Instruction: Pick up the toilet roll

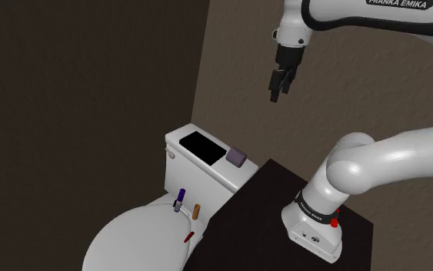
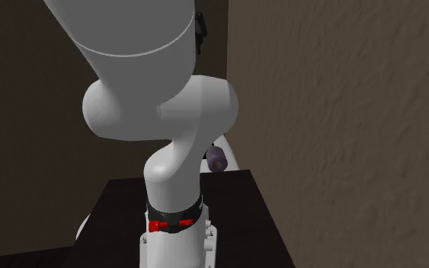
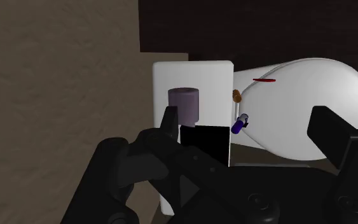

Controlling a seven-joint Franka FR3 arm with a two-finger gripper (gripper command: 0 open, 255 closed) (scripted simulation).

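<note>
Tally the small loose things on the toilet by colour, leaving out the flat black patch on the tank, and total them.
Mauve: 1, the toilet roll on the tank
Blue: 1, a small bottle on the lid
Brown: 1, a small piece on the lid
Red: 1, a thin stick on the lid
Total: 4

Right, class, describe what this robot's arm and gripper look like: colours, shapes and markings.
The arm is white, made of thick rounded tubes with bulging elbows. A black ring with red marks circles it near the base, and white lettering reads FRANKA EMIKA. The gripper is all black and two-fingered.
</note>
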